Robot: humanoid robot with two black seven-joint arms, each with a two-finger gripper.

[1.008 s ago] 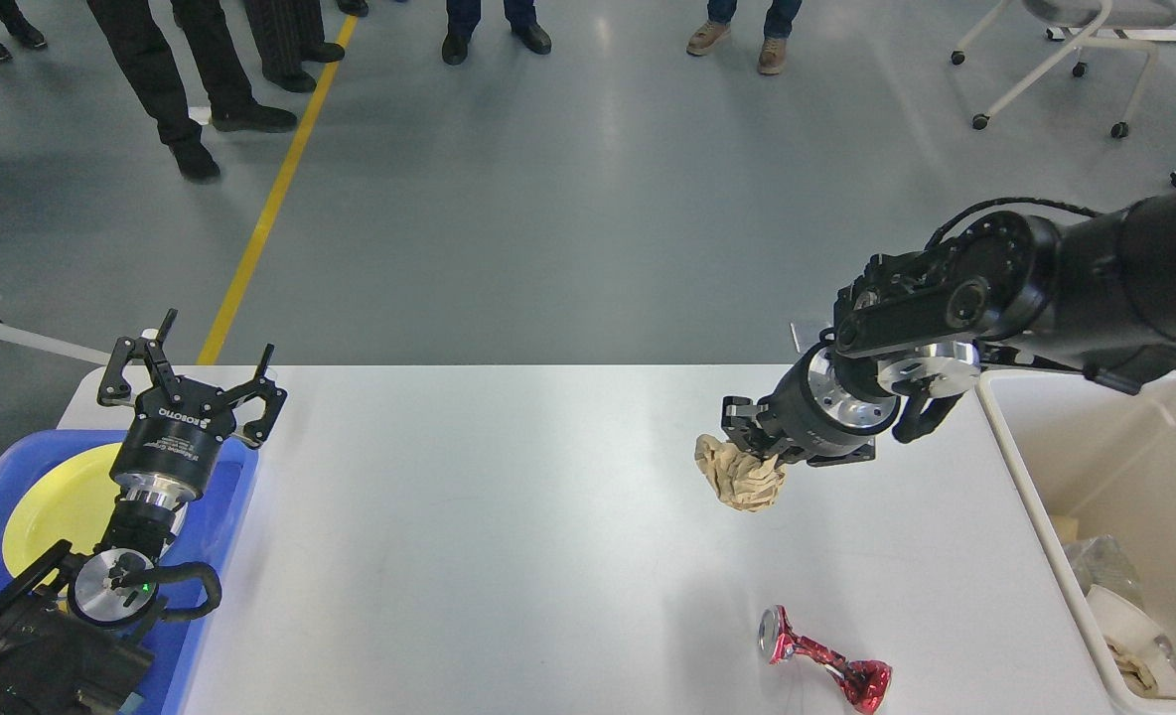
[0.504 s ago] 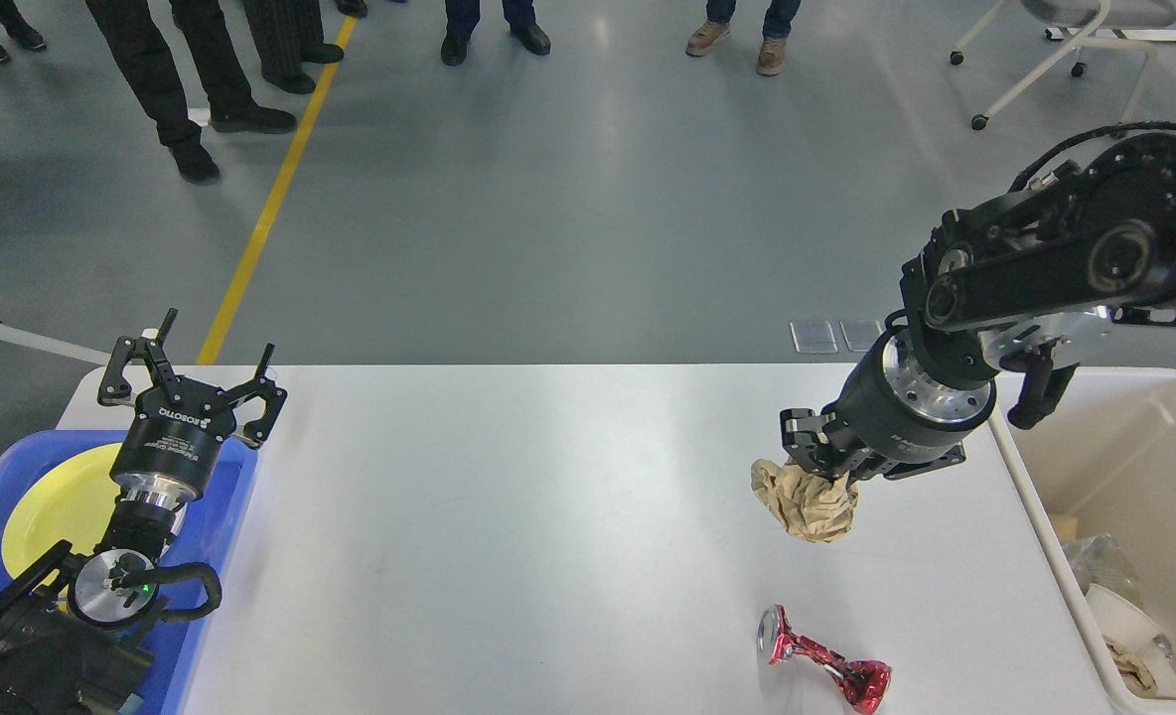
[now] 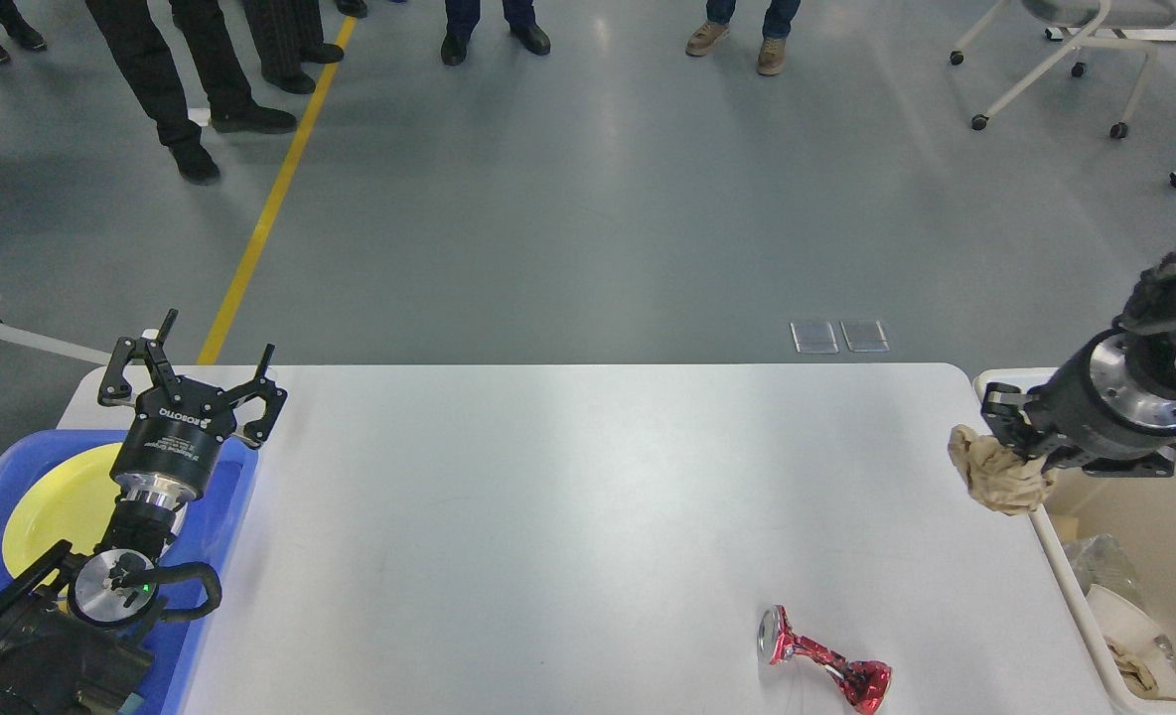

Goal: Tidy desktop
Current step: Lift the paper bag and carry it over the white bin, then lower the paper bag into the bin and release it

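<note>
The white desktop (image 3: pixel 548 497) fills the middle of the head view. My right gripper (image 3: pixel 1007 444) is shut on a crumpled brown paper ball (image 3: pixel 995 472), held in the air over the desktop's right edge, beside the beige bin (image 3: pixel 1065 566). A crushed red can (image 3: pixel 821 663) lies on the desktop near the front right. My left gripper (image 3: pixel 191 369) stands open above the far end of the blue tray (image 3: pixel 216 536), with nothing between its fingers.
A yellow plate (image 3: pixel 57 506) lies in the blue tray at the left. The beige bin at the right holds several pieces of trash (image 3: pixel 1124 616). People's legs and a wheeled chair (image 3: pixel 1065 60) stand on the floor beyond the desktop.
My right arm has carried the brown paper ball to the right, from mid-desktop to the desktop's right edge by the bin. The left arm and the red can have not moved.
</note>
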